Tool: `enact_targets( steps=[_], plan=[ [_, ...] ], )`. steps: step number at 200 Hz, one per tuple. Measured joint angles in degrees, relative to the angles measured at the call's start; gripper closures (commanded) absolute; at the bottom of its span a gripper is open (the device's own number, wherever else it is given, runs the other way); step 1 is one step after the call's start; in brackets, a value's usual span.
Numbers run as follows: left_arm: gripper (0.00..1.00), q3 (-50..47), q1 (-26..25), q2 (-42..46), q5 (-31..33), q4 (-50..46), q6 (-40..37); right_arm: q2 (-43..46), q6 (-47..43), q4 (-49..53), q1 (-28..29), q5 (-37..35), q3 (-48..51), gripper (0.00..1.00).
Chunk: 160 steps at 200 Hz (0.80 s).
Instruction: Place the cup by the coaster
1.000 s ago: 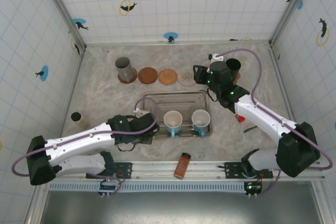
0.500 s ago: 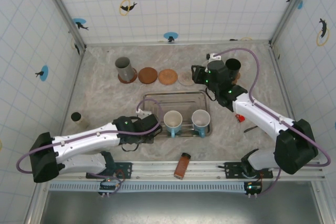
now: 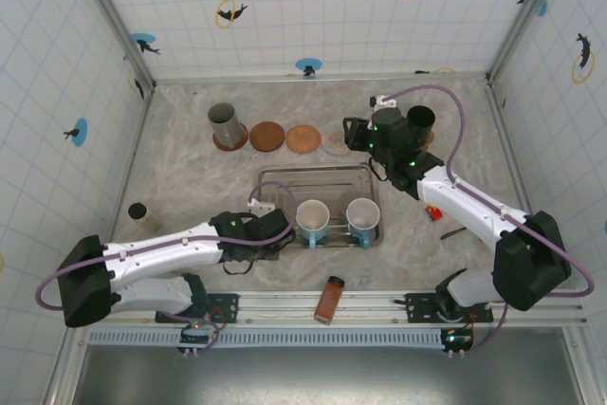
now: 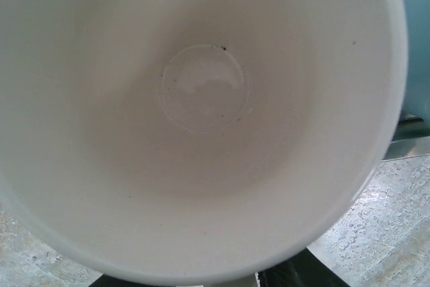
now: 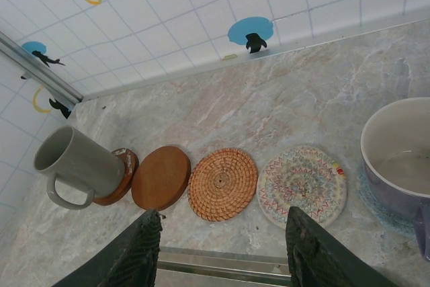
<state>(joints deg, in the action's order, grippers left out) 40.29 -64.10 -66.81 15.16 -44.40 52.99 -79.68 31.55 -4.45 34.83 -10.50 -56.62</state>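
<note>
Two blue cups with white insides stand in the metal tray [image 3: 285,177]. My left gripper [image 3: 283,230] is at the front rim of a third cup, whose white inside [image 4: 201,99] sits very close in the left wrist view. The jaws are hidden there, so I cannot tell if they grip. The other two stand to its right. Three bare coasters lie in a row at the back: wooden [image 5: 161,176], woven [image 5: 223,184] and patterned [image 5: 302,185]. My right gripper [image 5: 225,253] hovers open above them, with nothing between its fingers [image 5: 144,247].
A grey mug [image 5: 77,162] stands on a brown coaster at the row's left end. A purple cup [image 5: 400,156] stands on a blue mat at the right end. An orange-brown box [image 3: 330,299] lies by the front edge, and a small dark lid [image 3: 137,211] lies at the left.
My left gripper has come down a little at the third cup's rim. The right gripper has drifted slightly left above the coasters.
</note>
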Motion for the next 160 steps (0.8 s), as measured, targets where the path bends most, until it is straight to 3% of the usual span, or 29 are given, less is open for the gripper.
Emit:
enact_targets(
  steps=[109,133,160],
  plan=[
    [0.9,-0.3,0.0,-0.4,0.7,0.4,0.1,-1.8,0.0,0.0,0.0,0.4,-0.6,0.48],
    [1.0,-0.2,0.0,-0.4,0.7,0.3,0.1,-1.9,0.0,0.0,0.0,0.5,-0.9,0.49],
    [1.0,0.2,0.0,-0.8,0.8,0.0,0.4,-1.9,0.0,0.0,0.0,0.5,-1.0,0.49]
  ],
)
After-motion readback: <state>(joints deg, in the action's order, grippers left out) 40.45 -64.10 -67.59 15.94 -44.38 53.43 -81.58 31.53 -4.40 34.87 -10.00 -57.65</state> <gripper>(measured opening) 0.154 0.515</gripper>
